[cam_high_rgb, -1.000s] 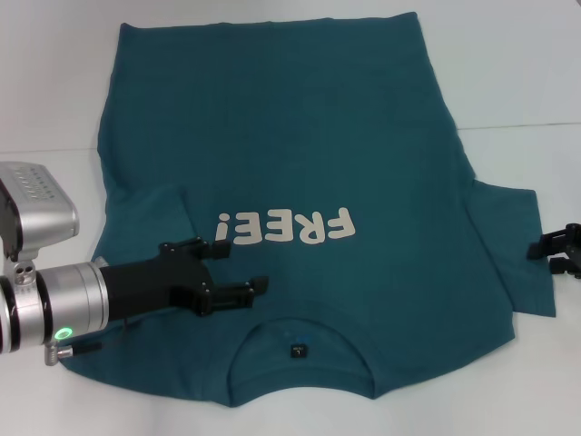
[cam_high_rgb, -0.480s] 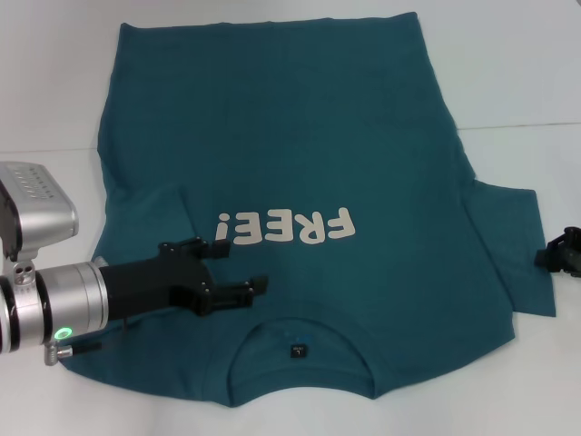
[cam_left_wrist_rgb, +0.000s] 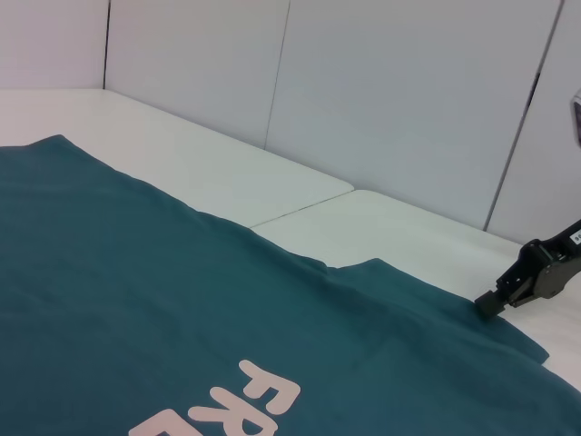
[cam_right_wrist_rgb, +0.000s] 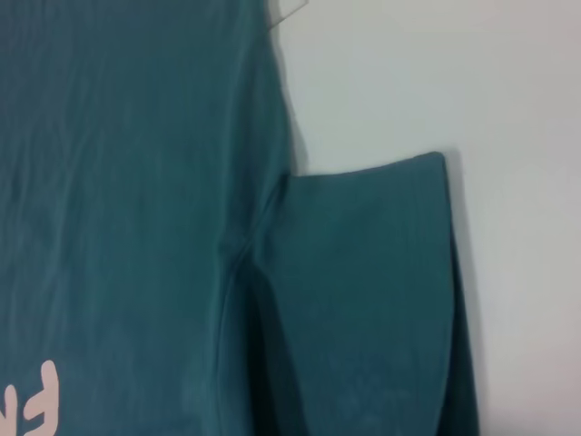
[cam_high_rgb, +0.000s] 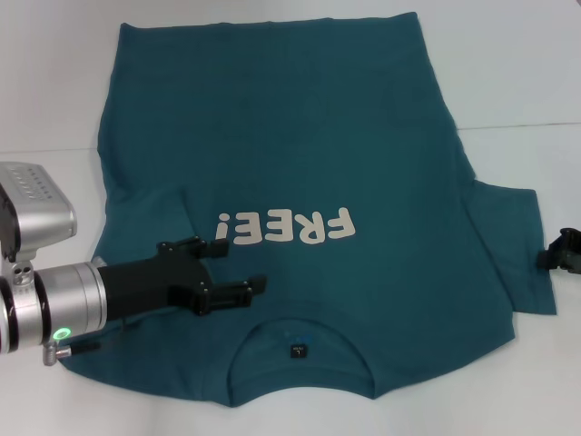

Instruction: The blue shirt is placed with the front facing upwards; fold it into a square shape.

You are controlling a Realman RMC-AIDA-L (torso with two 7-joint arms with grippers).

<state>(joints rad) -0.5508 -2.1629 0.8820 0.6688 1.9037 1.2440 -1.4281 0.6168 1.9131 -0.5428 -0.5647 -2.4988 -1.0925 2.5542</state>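
The blue shirt (cam_high_rgb: 300,154) lies flat on the white table, front up, with its cream "FREE!" print (cam_high_rgb: 286,227) showing and its collar (cam_high_rgb: 300,327) nearest me. On my left, its sleeve (cam_high_rgb: 150,222) is folded in over the body. The other sleeve (cam_high_rgb: 513,245) lies spread out flat, and the right wrist view shows it (cam_right_wrist_rgb: 372,291) from above. My left gripper (cam_high_rgb: 222,268) is open over the shirt between the print and the collar, with nothing between its fingers. My right gripper (cam_high_rgb: 565,252) is at the right edge, at the end of the spread sleeve, and appears in the left wrist view (cam_left_wrist_rgb: 531,282).
The white table (cam_high_rgb: 526,73) carries bare surface to the right of the shirt and a narrow strip along the near edge. A seam between table panels (cam_high_rgb: 522,126) runs across at the right. Pale wall panels (cam_left_wrist_rgb: 399,100) stand behind the table.
My right gripper has been closing at the sleeve edge. The left arm and the shirt have hardly moved.
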